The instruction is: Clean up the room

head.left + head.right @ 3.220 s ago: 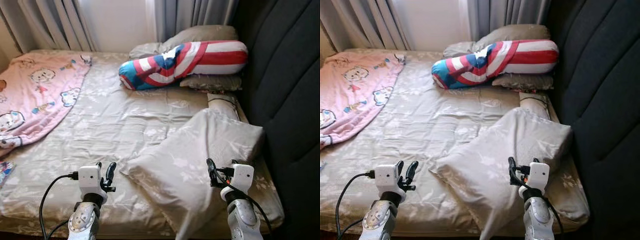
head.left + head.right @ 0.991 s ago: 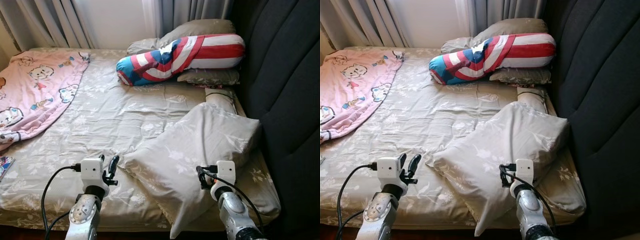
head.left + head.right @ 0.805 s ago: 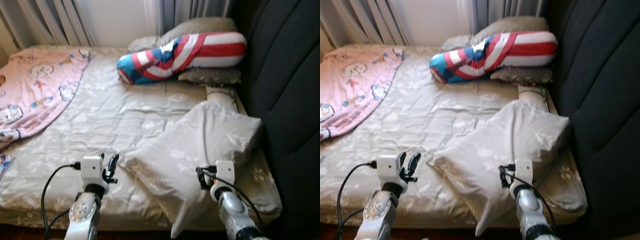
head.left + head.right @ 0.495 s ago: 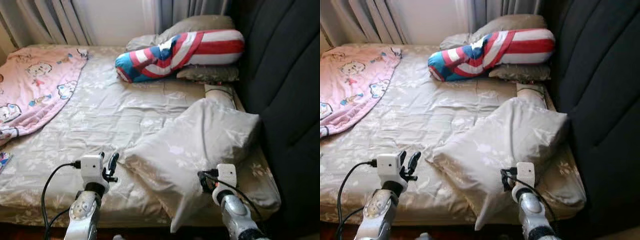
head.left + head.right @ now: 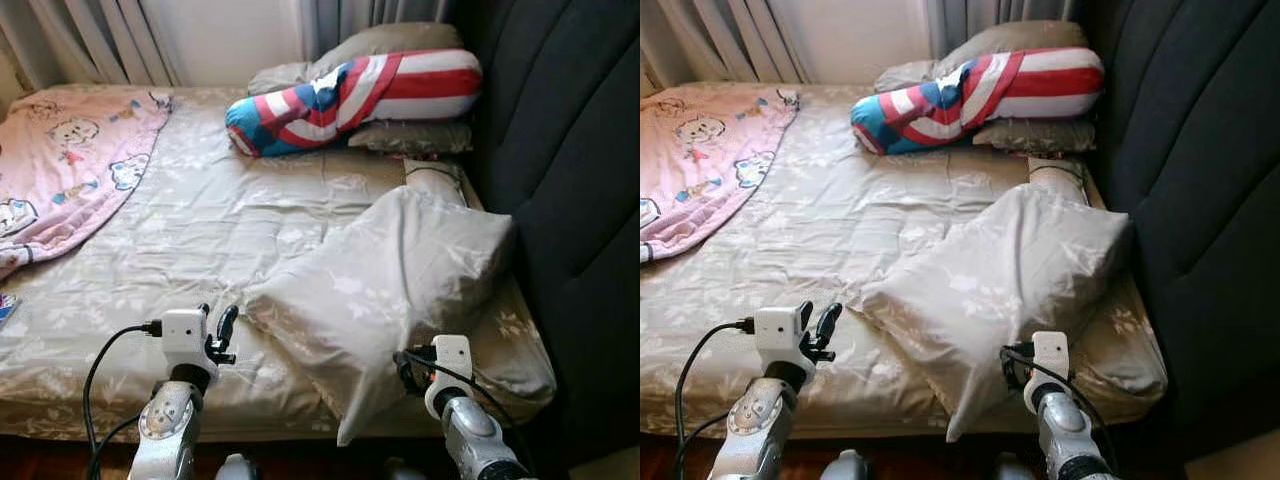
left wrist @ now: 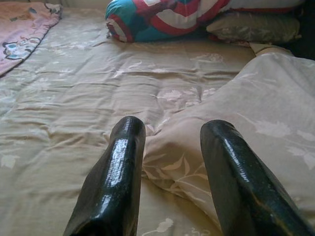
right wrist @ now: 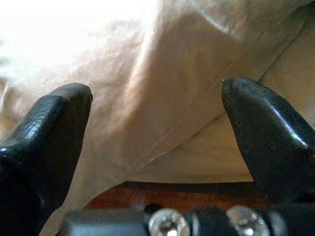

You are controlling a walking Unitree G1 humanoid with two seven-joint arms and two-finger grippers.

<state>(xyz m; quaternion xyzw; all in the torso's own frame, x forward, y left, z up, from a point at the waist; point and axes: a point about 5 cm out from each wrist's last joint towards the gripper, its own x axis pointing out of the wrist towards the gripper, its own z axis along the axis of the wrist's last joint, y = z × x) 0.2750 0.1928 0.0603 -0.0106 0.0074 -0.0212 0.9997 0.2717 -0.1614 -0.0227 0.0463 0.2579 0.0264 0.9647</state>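
A beige floral pillow (image 5: 390, 280) lies slantwise on the front right of the bed, one corner hanging over the bed's front edge. My right gripper (image 5: 405, 368) is low at that edge, open, and the right wrist view has the pillow's cloth (image 7: 162, 98) just ahead between the fingers. My left gripper (image 5: 225, 325) hovers over the sheet (image 5: 200, 220) beside the pillow's left corner, open, holding nothing. In the left wrist view that corner (image 6: 177, 152) lies between the two black fingers (image 6: 115, 182).
A red, white and blue striped bolster (image 5: 350, 95) rests on grey pillows (image 5: 400, 40) at the far end. A pink cartoon blanket (image 5: 60, 160) covers the far left. A dark padded headboard (image 5: 570, 150) walls the right side. Curtains (image 5: 90, 35) hang behind. Wooden floor (image 5: 890, 455) shows below the bed.
The whole view has pulled back from the bed and floor now shows below it. My right gripper sits lower, by the pillow's hanging corner. The pillow lies as before.
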